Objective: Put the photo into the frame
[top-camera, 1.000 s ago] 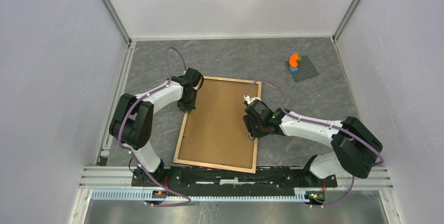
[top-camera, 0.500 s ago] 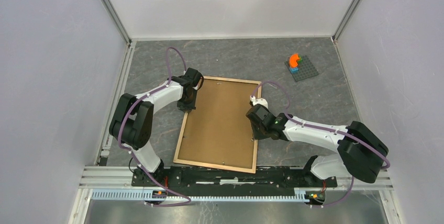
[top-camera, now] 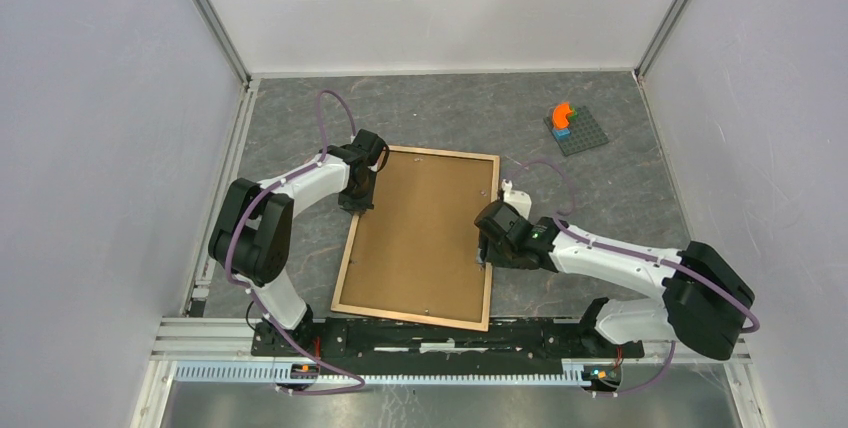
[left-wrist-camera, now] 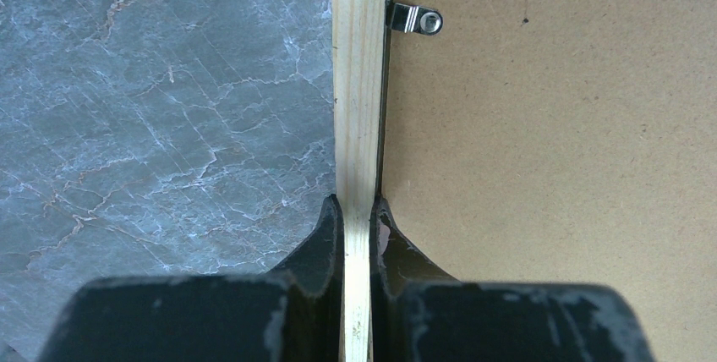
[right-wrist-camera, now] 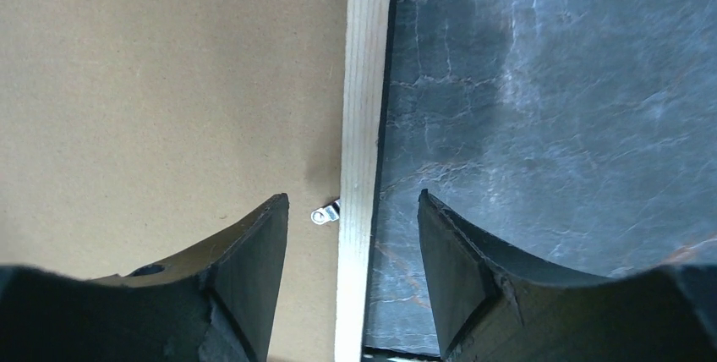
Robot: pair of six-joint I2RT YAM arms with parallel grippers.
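At the frame's (top-camera: 411,315) 10 o'clock, the left end effector (left-wrist-camera: 357,207) is clamped on the rim. The frame lies mid-table (top-camera: 430,113), filled by a brown backing panel (top-camera: 420,233); any photo beneath is hidden. The right end effector (right-wrist-camera: 353,203), spread wide and gripping nothing, straddles the 3 o'clock rim beside a metal clip (right-wrist-camera: 326,214).

Frame (left-wrist-camera: 359,83) front — face-down, unseen

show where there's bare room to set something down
Bare table behind the frame, left of the grey plate, and between that plate and the right arm. Crowded along the frame's sides, at the left gripper and right gripper.
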